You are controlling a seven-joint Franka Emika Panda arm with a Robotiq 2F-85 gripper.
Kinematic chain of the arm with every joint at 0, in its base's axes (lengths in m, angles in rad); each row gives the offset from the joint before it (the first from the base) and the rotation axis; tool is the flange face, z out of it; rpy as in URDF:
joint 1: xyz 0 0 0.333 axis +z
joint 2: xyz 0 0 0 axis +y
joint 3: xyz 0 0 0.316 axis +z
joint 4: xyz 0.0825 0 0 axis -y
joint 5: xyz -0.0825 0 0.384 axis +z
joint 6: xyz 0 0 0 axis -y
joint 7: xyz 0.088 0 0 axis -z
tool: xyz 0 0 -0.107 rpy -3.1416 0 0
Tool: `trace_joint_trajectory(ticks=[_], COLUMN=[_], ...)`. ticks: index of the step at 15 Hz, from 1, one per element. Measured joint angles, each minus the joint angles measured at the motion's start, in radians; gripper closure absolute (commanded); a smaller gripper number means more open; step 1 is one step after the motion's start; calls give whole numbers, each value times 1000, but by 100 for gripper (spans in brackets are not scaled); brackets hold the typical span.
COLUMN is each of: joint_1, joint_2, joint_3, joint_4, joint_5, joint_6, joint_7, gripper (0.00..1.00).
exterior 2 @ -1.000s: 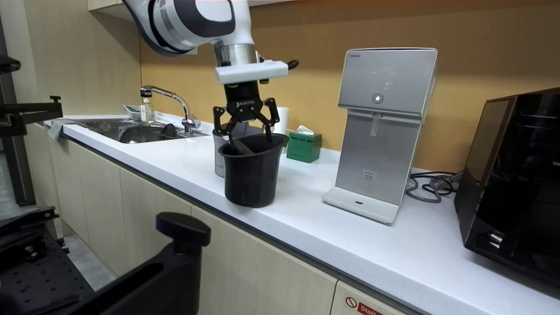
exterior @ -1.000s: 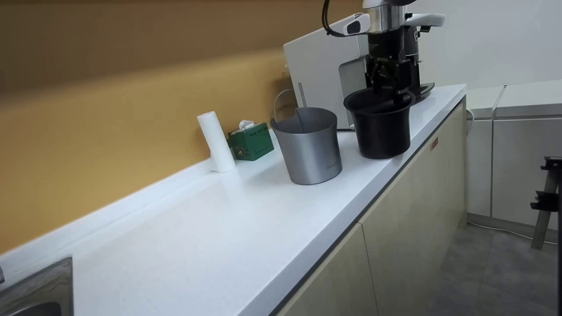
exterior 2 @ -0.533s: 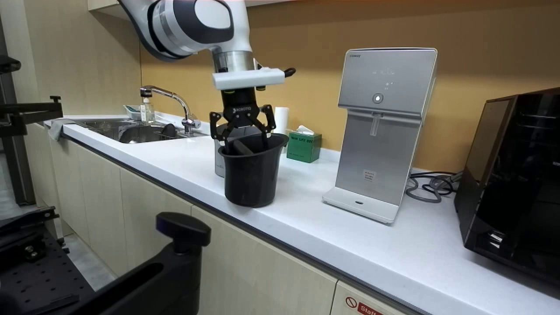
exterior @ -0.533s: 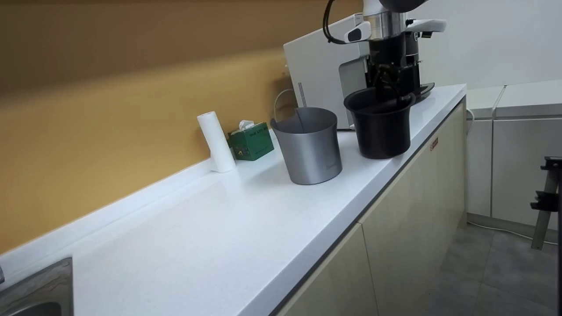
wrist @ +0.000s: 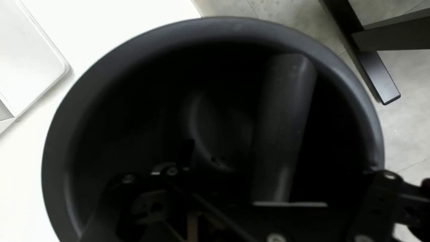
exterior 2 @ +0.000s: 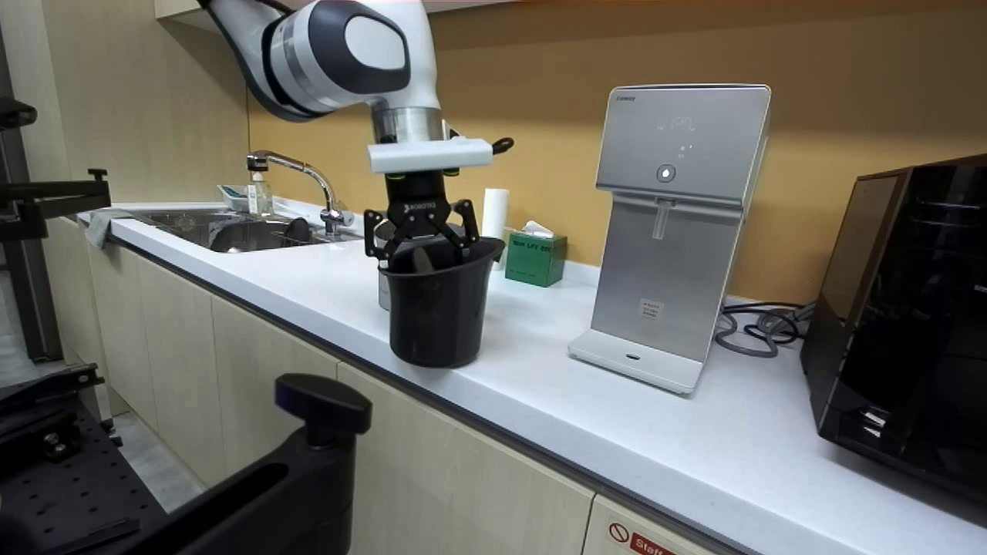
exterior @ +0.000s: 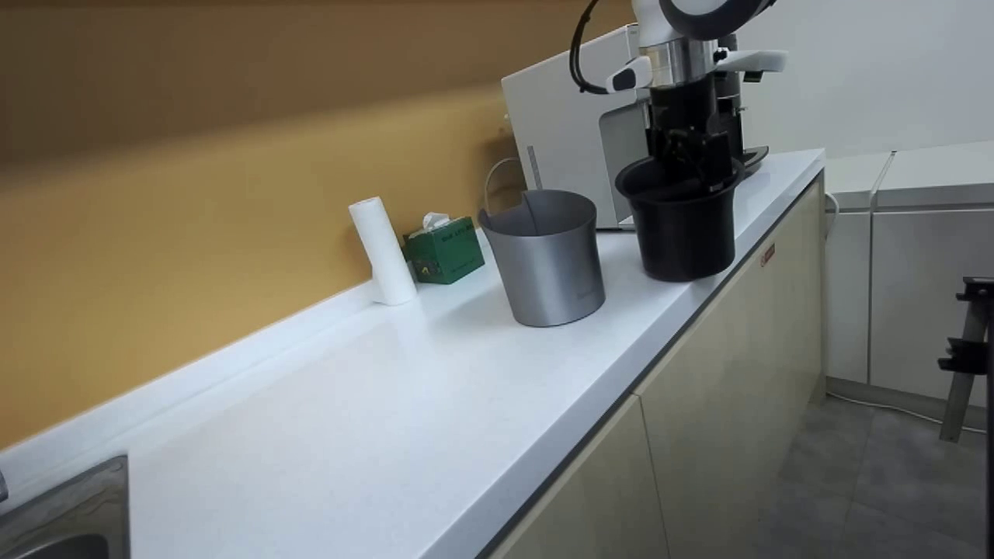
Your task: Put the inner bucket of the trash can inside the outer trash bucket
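Note:
The black inner bucket stands upright on the counter near its front edge; it also shows in another exterior view. In the wrist view its rim fills most of the picture. A dark bar spans its inside. The grey outer trash bucket stands beside it, upright, with its wire handle raised; in an exterior view it is mostly hidden behind the black bucket. My gripper is open, pointing down into the black bucket's mouth. Its fingers lie either side of the bar; fingertips are hidden in the dark interior.
A silver water dispenser stands beside the buckets. A green tissue box and a white paper roll are near the wall. A black appliance stands farther along. A sink is at the far end.
My gripper has moved down, deeper into the black bucket's mouth. The black bucket has shifted slightly toward the counter's front edge. The grey bucket has not moved.

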Motion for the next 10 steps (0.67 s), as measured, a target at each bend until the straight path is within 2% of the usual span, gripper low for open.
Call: trace_joint_trajectory(ticks=[2, 10], joint_1=[0, 1], joint_2=[11, 28], joint_3=[5, 12], joint_4=[0, 7], joint_5=[1, 64], joint_6=[0, -19], joint_7=[16, 76], gripper=[33, 90])
